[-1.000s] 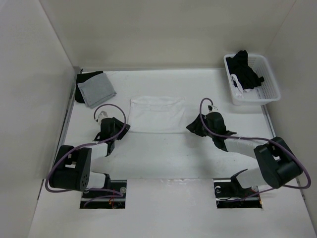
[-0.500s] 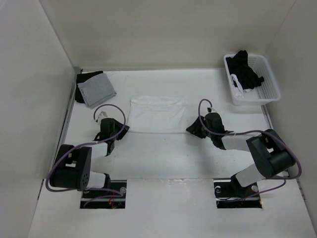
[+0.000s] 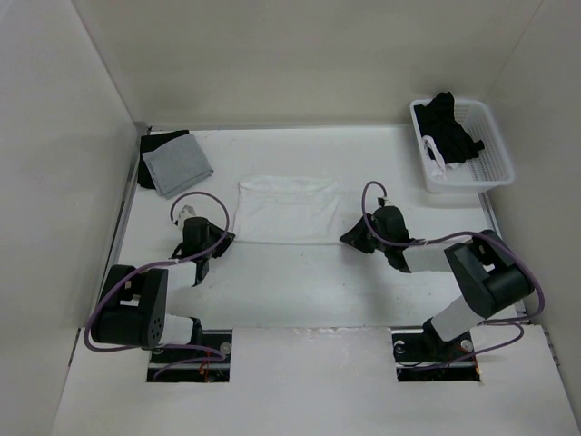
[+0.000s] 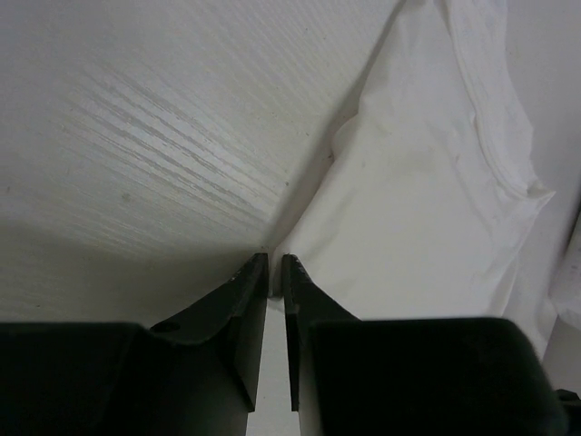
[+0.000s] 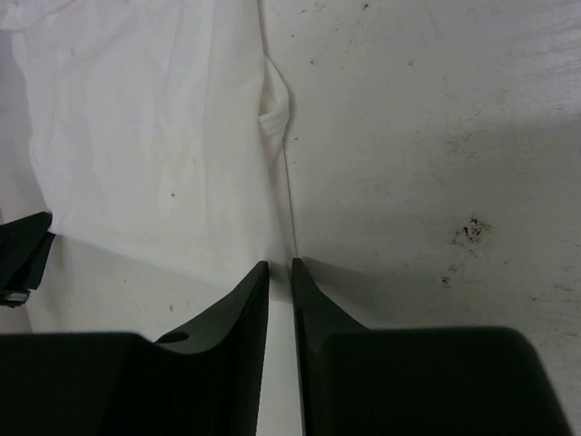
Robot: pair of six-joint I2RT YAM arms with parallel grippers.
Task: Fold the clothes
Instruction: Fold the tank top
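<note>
The clothes (image 3: 289,209), a thin white garment, lie flat in the middle of the table. My left gripper (image 3: 227,238) sits at its near left corner and my right gripper (image 3: 348,238) at its near right corner. In the left wrist view the jaws of the left gripper (image 4: 274,262) are drawn close together, with the edge of the clothes (image 4: 418,200) running in between the tips. In the right wrist view the right gripper (image 5: 280,265) is likewise pinched on the edge of the clothes (image 5: 145,136).
A white basket (image 3: 495,173) with black garments (image 3: 449,127) stands at the back right. A grey square cloth (image 3: 177,163) lies on a black garment (image 3: 150,143) at the back left. White walls enclose the table on three sides.
Both grippers have closed from partly open to a narrow gap on the garment's near corners. The right arm's elbow has swung to the left. The garment has not moved.
</note>
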